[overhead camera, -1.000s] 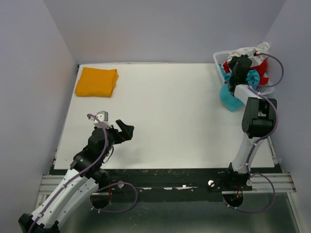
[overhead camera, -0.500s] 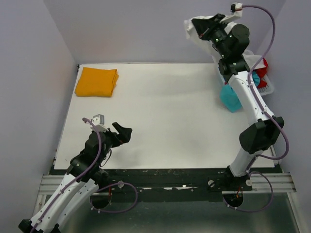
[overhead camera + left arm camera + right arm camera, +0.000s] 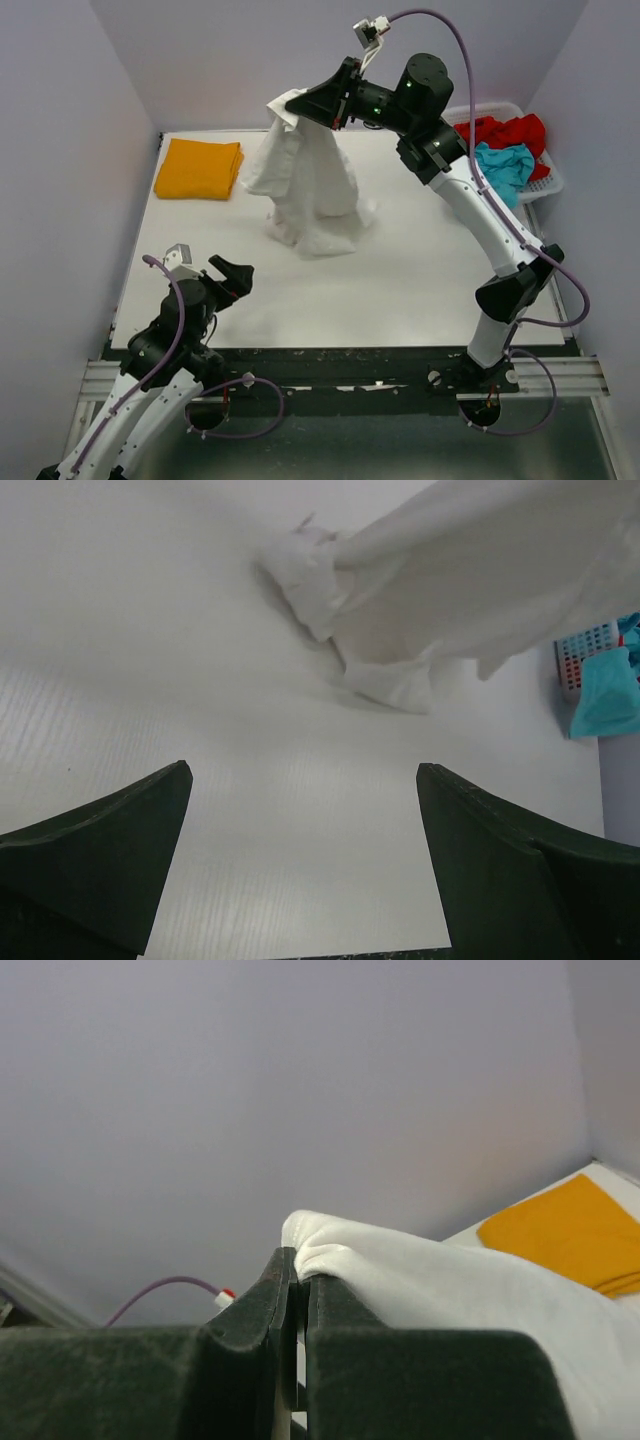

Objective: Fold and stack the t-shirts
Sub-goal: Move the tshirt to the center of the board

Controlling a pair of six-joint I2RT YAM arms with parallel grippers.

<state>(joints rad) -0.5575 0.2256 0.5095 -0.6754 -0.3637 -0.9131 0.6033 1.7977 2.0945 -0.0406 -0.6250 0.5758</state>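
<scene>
Swung over from the basket (image 3: 548, 186) at the far right corner, your right tool (image 3: 300, 107) stays clamped on the white t-shirt (image 3: 312, 190), whose hem pools mid-table (image 3: 430, 270); spread it flat, with your wide-open, empty left tool (image 3: 302, 780) helping.

table (image 3: 400, 290): white | basket (image 3: 548, 186): white lattice, far right corner | walls (image 3: 200, 60): pale grey

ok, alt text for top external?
The right gripper, shut on a white t-shirt, holds it above the table, lower end bunched on it. A folded orange-yellow t-shirt lies far left; a red shirt and a teal shirt sit in the basket far right; the left gripper hovers open.
</scene>
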